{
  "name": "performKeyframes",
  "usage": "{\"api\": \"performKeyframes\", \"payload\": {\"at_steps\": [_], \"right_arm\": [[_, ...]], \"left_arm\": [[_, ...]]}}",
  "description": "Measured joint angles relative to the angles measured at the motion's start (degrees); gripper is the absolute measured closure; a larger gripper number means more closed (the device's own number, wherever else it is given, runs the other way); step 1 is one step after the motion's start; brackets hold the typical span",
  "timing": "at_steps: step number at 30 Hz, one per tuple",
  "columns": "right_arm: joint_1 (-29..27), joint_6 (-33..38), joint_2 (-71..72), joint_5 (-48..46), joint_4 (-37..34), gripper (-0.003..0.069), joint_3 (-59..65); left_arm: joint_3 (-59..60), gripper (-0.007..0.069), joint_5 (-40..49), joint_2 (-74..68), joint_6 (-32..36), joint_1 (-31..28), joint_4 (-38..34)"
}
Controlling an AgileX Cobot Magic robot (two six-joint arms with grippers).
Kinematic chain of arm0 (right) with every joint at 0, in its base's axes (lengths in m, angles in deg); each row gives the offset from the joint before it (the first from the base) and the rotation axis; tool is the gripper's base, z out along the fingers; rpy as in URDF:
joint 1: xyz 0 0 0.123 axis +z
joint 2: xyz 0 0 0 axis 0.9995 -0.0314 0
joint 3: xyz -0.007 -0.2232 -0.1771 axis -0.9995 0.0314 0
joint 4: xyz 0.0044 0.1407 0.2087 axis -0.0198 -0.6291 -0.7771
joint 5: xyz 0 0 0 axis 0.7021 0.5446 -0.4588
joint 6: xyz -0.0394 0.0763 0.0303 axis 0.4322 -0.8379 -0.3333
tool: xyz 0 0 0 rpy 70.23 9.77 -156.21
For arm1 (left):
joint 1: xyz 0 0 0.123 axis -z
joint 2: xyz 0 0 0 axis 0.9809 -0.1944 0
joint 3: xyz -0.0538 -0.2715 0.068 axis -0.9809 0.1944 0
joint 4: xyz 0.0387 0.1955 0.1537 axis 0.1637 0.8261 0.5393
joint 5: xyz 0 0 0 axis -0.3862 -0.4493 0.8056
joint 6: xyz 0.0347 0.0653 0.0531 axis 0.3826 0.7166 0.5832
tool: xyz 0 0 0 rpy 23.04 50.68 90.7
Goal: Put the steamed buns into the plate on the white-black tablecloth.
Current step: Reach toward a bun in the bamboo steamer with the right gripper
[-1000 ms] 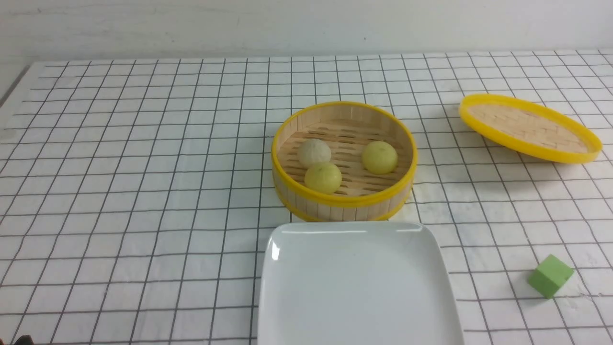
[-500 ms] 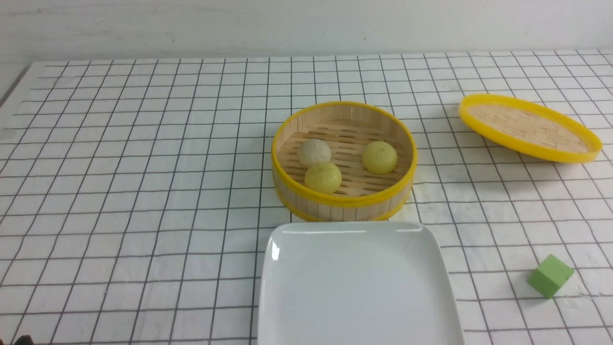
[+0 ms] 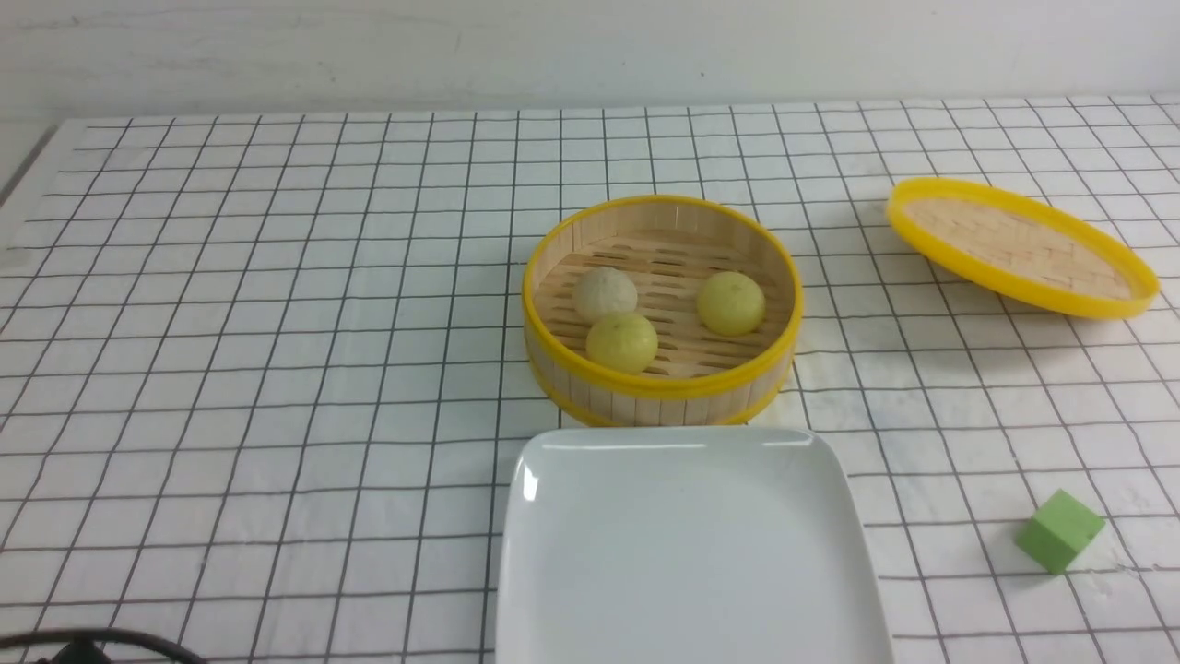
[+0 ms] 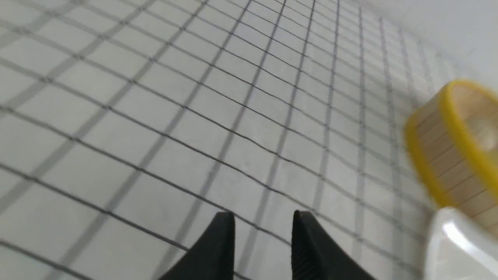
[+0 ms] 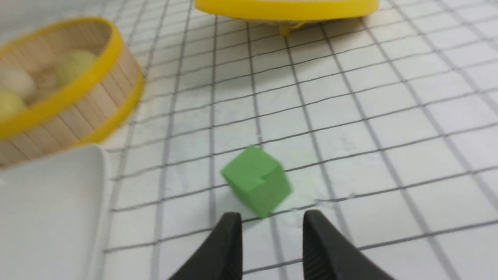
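Steamed buns (image 3: 622, 341), 3, sit in bamboo basket (image 3: 659, 395) mid white-black tablecloth (image 3: 277, 369). Plate (image 3: 687, 553) just near of basket. Left tool (image 4: 263, 216) spread over cloth. Right tool (image 5: 272, 214) spread, green cube (image 5: 256, 179) just beyond.
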Motion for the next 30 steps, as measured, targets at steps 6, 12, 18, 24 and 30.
{"api": "performKeyframes", "payload": {"at_steps": [6,12,18,24,30], "right_arm": [[0.0,-6.7,0.0,0.7,-15.9,0.0419,0.0],[0.0,-6.7,0.0,1.6,-18.2,0.0419,0.0],[0.0,-6.1,0.0,3.3,-17.9,0.0428,-0.4],[0.0,-5.8,-6.3,-0.4,-3.5,0.0610,-13.4],[0.0,-6.9,-27.1,-21.5,14.9,0.0666,-30.5]], "left_arm": [[0.1,0.0384,0.5,0.0,-16.6,0.0,-14.8],[0.1,0.0384,-0.6,0.0,-19.3,0.0,-15.6],[-0.5,0.0403,-1.0,0.0,-16.6,0.0,-16.6],[-15.0,0.0511,11.4,-1.7,-3.6,0.0,-14.9],[-27.2,0.0622,31.9,-18.4,-0.5,0.0,-4.7]]}}
